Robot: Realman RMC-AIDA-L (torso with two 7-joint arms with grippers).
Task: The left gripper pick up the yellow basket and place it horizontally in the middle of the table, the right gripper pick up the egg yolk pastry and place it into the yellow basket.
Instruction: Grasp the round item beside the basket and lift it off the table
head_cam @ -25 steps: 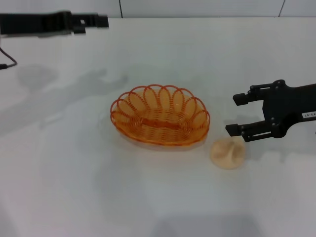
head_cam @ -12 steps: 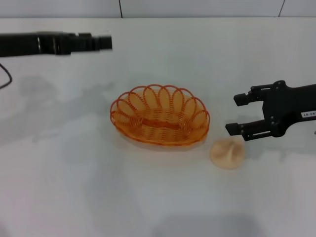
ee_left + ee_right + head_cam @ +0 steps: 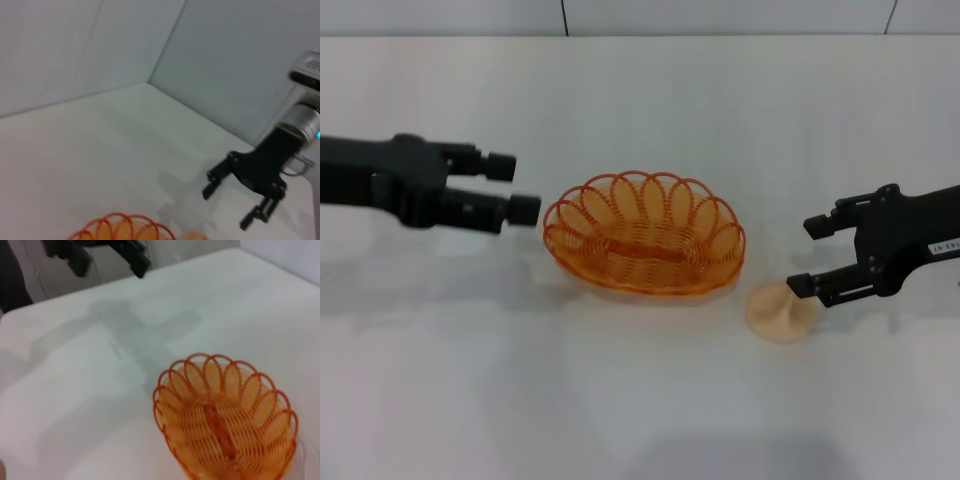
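Yellow basket [image 3: 644, 234] seated upright on table [image 3: 640, 400], roughly mid-table, long axis sideways; nothing seen inside. Left gripper [image 3: 518, 188] positioned just beside basket's left rim, fingers parted, nothing held, not touching; likely lined up for rim grasp. Egg yolk pastry [image 3: 781, 310] found on table just off basket's right-front edge, apart from it. Right gripper [image 3: 810, 255] held right of basket, above and just beside pastry, jaws spread, empty; judged poised for pastry pick. Basket placement appears already near target.
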